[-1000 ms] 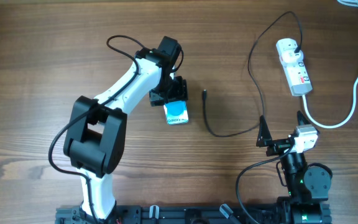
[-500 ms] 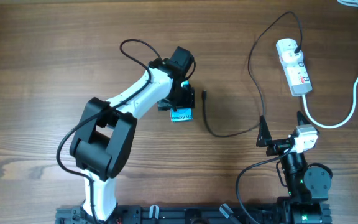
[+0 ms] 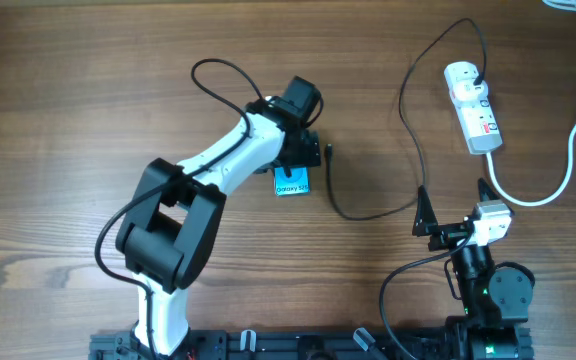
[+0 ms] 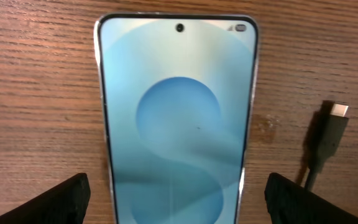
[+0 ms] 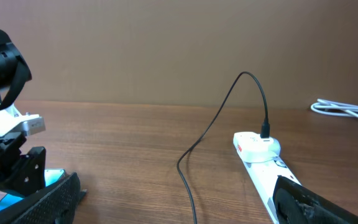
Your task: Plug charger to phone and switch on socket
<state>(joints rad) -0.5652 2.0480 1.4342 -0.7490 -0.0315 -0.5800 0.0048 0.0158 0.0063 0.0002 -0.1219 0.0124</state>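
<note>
Left gripper: jaws wide, straddling the phone, gripping nothing.
Right gripper: fully open, empty, near right.
Phone position: flat on table, centre.
Charger plug: loose just right of phone, unconnected.
Socket: far right; plugging and switching judged outstanding.

On the table, the phone lies beneath the left gripper, the charger tip just right of it, untouching, the socket far right, behind the right gripper.
</note>
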